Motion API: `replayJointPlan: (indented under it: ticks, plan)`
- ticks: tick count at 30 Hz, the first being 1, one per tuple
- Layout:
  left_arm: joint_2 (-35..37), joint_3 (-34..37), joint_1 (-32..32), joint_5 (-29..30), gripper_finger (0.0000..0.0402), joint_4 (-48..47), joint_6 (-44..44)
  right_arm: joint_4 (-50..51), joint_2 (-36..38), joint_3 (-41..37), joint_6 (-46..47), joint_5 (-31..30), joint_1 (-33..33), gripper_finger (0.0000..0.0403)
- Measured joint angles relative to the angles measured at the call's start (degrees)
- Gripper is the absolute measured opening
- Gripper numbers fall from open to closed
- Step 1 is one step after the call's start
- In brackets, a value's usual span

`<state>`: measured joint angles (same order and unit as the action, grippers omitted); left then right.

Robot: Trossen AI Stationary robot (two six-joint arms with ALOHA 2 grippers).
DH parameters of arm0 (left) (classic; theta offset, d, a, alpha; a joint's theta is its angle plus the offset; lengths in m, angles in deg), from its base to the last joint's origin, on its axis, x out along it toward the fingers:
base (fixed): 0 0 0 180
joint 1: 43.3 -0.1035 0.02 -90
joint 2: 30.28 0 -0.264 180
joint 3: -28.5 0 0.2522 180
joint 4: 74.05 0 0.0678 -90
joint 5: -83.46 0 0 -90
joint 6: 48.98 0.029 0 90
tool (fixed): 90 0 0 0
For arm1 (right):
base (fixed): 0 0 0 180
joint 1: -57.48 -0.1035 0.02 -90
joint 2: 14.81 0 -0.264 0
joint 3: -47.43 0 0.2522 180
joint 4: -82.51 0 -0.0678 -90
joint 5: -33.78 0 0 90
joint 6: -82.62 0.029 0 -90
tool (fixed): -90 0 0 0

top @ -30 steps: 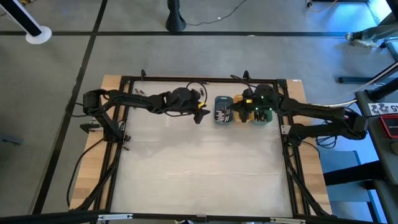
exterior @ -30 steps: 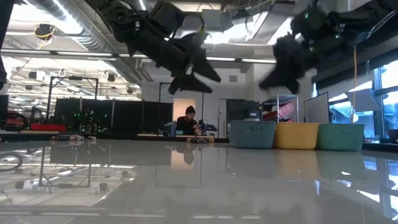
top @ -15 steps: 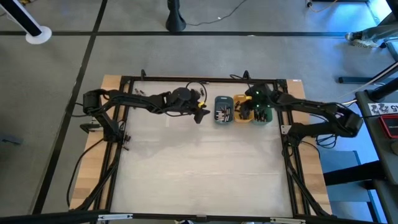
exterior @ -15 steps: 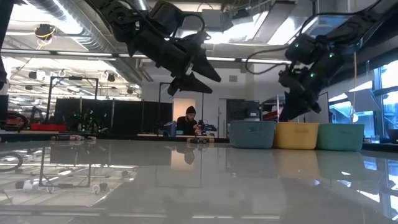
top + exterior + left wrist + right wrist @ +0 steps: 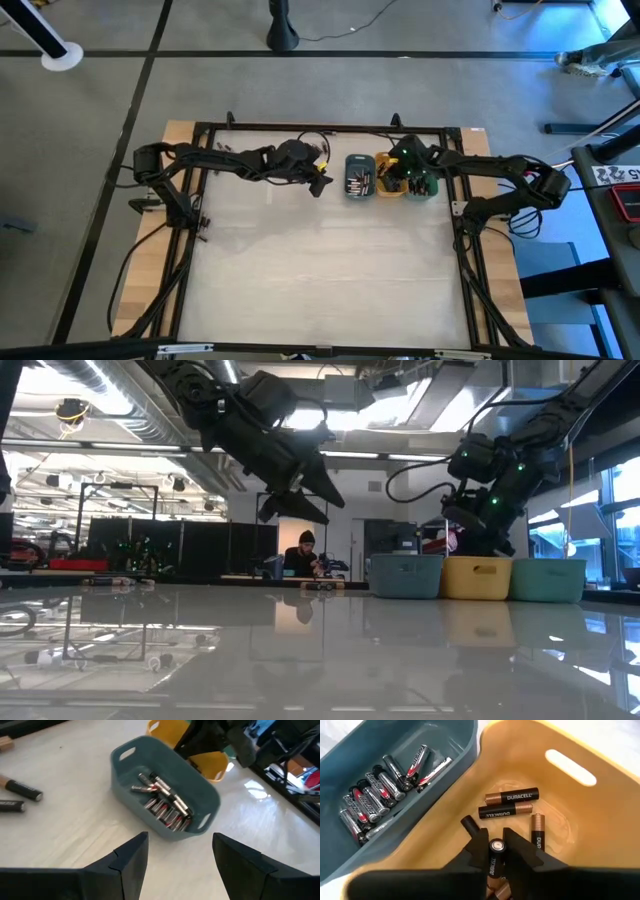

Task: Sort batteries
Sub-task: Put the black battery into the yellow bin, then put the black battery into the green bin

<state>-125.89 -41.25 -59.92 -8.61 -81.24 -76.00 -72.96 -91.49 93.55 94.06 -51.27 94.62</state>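
While the right gripper (image 5: 497, 851) reaches down into the orange tray (image 5: 600, 820), its two dark fingers (image 5: 479, 845) are clenched on a black-and-copper battery (image 5: 495, 857) held end-up just above the tray floor. Several more copper-topped batteries (image 5: 512, 797) lie loose on that tray's floor, among them two side by side and one just beside the held cell.

Touching the orange tray on one long side is the slate-blue tray (image 5: 445, 737), which holds a heap of silvery and dark batteries with red marks (image 5: 372, 800). Seen from above, the three trays stand in a row near the far edge of the desk (image 5: 320, 270), right of its middle: slate-blue (image 5: 358, 176), orange (image 5: 388, 172), then the green tray (image 5: 428, 187) nearest the right edge.

Over the desk left of the slate-blue tray hangs the left gripper (image 5: 179, 851), released, its jaws spread wide with nothing between them. Its wrist view looks down on the slate-blue tray and two dark batteries (image 5: 22, 792) lying loose on the desk, well apart from the trays.

Beyond the far edge, in the low view, a person (image 5: 303, 556) sits in the room.
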Motion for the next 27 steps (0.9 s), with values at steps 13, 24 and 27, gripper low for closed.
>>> replayJointPlan:
  ticks: [13, 24, 27]
  plan:
    - [0.02, 0.00, -1.82, 0.05, 0.0210, -3.65, 0.44, 8.37, -0.07, 6.02, -1.04, 0.00, 0.00, 0.0211]
    - [-0.29, -7.25, -11.16, 0.08, 0.0210, -19.68, 12.36, 25.00, 0.80, 18.35, -1.18, 0.59, -0.02, 0.0215]
    - [-0.88, -12.09, -15.77, 0.06, 0.0210, -26.29, 16.16, 26.01, 3.42, 20.75, 0.01, 0.59, -0.04, 0.0215]
